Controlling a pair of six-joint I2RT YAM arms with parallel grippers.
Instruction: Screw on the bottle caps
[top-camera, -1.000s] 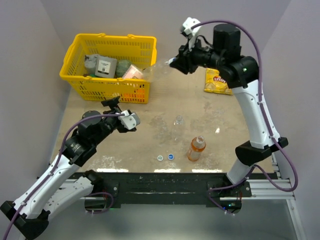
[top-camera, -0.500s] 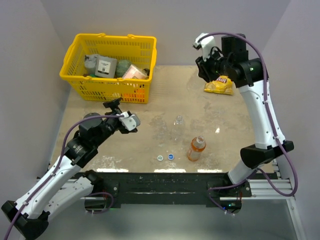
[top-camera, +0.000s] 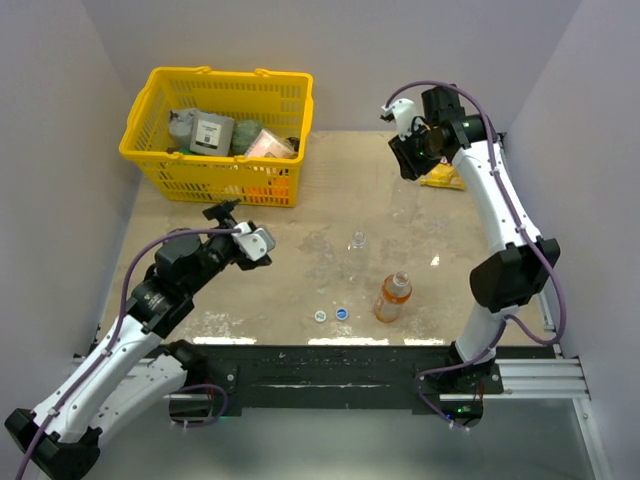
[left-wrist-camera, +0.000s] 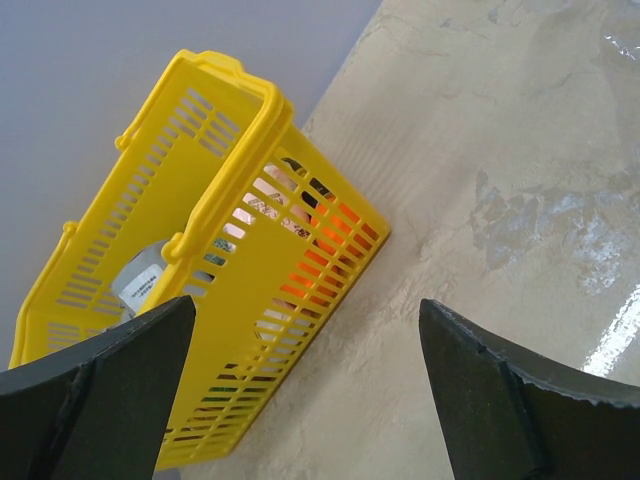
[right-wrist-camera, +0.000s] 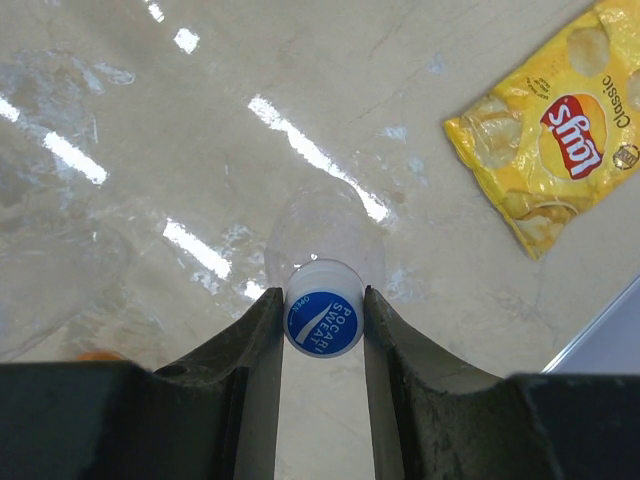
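My right gripper (right-wrist-camera: 324, 335) is shut on the blue-topped cap (right-wrist-camera: 324, 322) of a clear bottle (right-wrist-camera: 325, 225), which hangs below the fingers above the table. In the top view this gripper (top-camera: 405, 160) is at the back right, next to the chips bag. A second clear bottle (top-camera: 356, 250) and an orange bottle (top-camera: 393, 296) stand mid-table, both without caps. A whitish cap (top-camera: 320, 317) and a blue cap (top-camera: 342, 313) lie near the front edge. My left gripper (top-camera: 255, 243) is open and empty, left of the bottles; in its wrist view its fingers (left-wrist-camera: 500, 400) frame the basket.
A yellow basket (top-camera: 215, 180) of boxes and packets stands at the back left, also in the left wrist view (left-wrist-camera: 230, 260). A yellow chips bag (right-wrist-camera: 555, 130) lies at the back right, also in the top view (top-camera: 443, 175). Walls close in left, right and behind.
My right arm has swung from beside the basket to the back right and turned downward, carrying the clear bottle by its cap. The left arm has barely moved.
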